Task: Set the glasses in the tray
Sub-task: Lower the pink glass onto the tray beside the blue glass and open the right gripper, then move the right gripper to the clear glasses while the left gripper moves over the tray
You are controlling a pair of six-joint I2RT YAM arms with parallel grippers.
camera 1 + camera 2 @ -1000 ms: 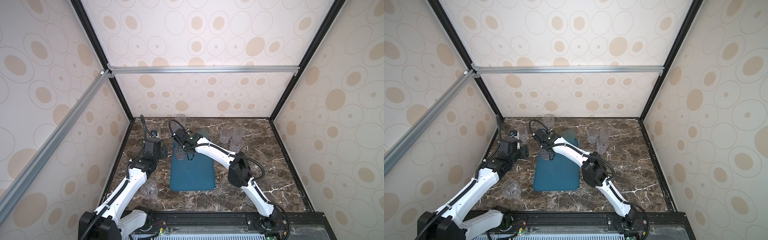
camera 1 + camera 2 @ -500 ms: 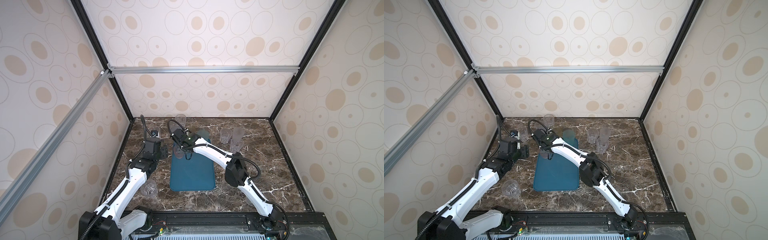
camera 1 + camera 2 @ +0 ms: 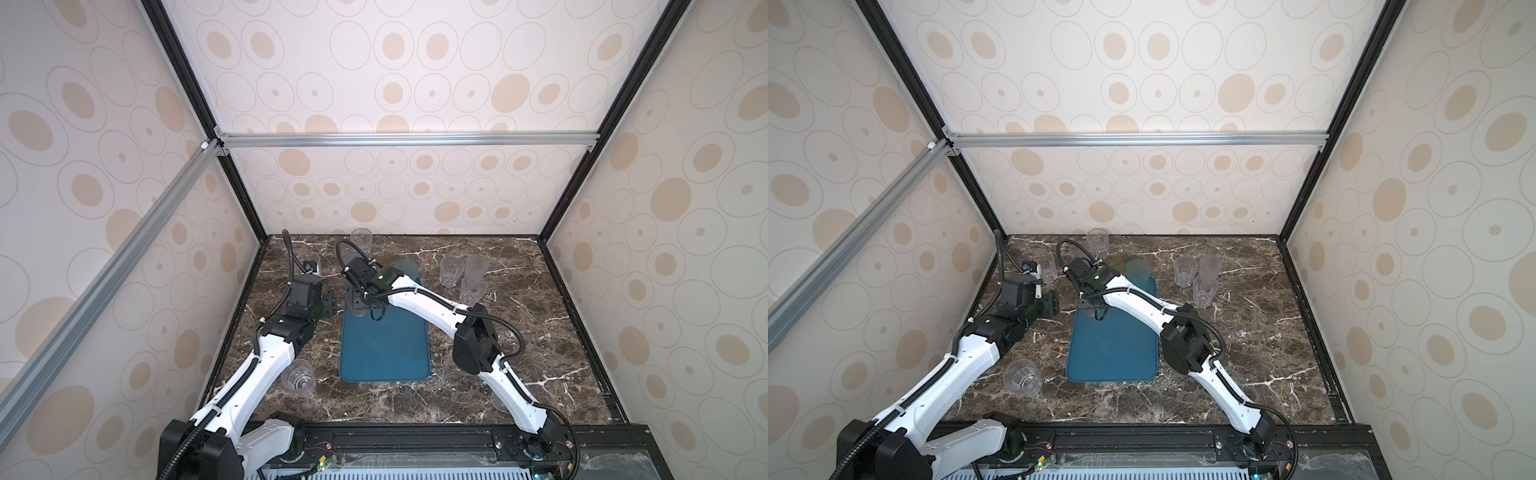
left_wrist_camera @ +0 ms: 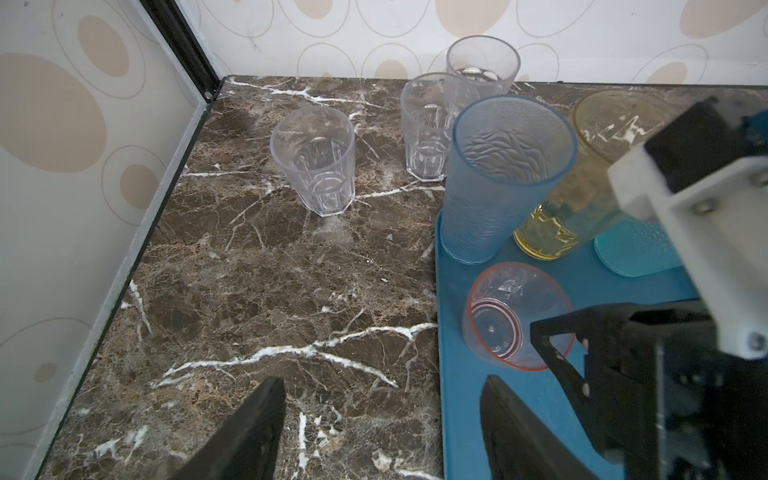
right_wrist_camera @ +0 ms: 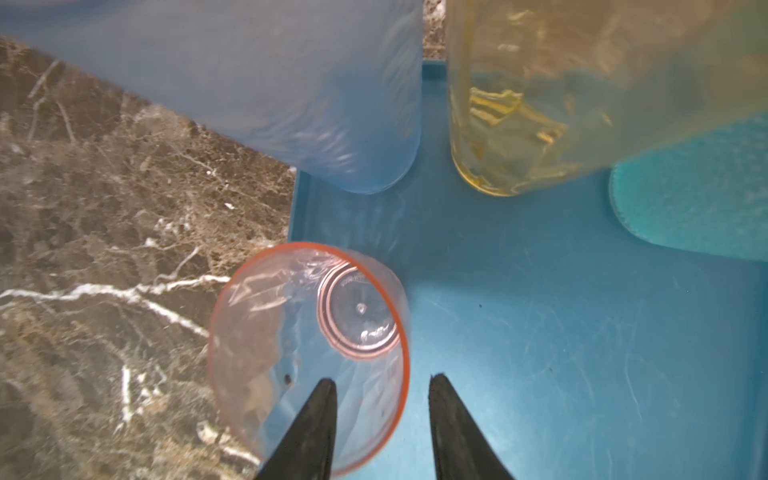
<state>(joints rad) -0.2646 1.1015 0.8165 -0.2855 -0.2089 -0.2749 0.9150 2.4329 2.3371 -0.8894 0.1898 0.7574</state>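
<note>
The teal-blue tray (image 3: 384, 349) (image 3: 1113, 353) lies mid-table. At its far end stand a frosted blue glass (image 4: 498, 174), a yellow glass (image 4: 582, 187) and a teal glass (image 5: 698, 199). A short pink glass (image 4: 511, 316) (image 5: 307, 357) stands mouth up on the tray by its left edge. My right gripper (image 5: 382, 380) (image 3: 361, 305) is open over it, one finger inside the rim, the other outside, neither pressing the wall. My left gripper (image 4: 384, 382) (image 3: 328, 303) is open and empty, low over the marble beside the tray's left edge.
Clear glasses stand on the marble: three at the back left (image 4: 313, 160) (image 4: 428, 129) (image 4: 482, 70), a cluster at the back right (image 3: 451, 270) (image 3: 471, 289) with a pale grey one (image 3: 476, 266), and one at the front left (image 3: 297, 376). Enclosure walls close in on three sides.
My right gripper's jaws have parted off the pink glass's wall, leaving it standing on the tray. The left arm has stayed in place.
</note>
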